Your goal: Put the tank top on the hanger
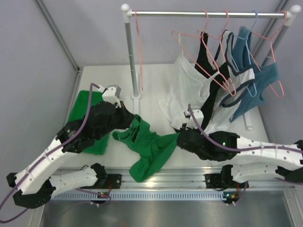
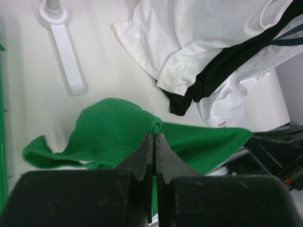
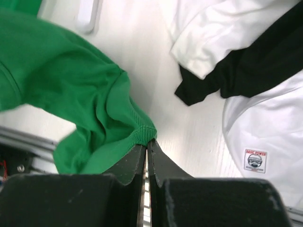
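The bright green tank top (image 1: 149,146) hangs bunched between my two grippers, low over the table's front. My left gripper (image 1: 134,119) is shut on one edge of it; in the left wrist view the closed tips (image 2: 155,135) pinch a fold of the top (image 2: 109,127). My right gripper (image 1: 178,138) is shut on another hem, seen in the right wrist view (image 3: 147,141) pinching the ribbed edge of the top (image 3: 57,80). An empty salmon-pink hanger (image 1: 138,56) hangs edge-on at the left end of the rail, beyond both grippers.
The rail (image 1: 203,14) carries more pink hangers (image 1: 213,71) with white (image 1: 189,80) and black (image 1: 208,99) garments, and teal tank tops (image 1: 258,85). The rack post (image 1: 131,61) stands just behind the left gripper. A green tray (image 1: 80,113) lies at the left.
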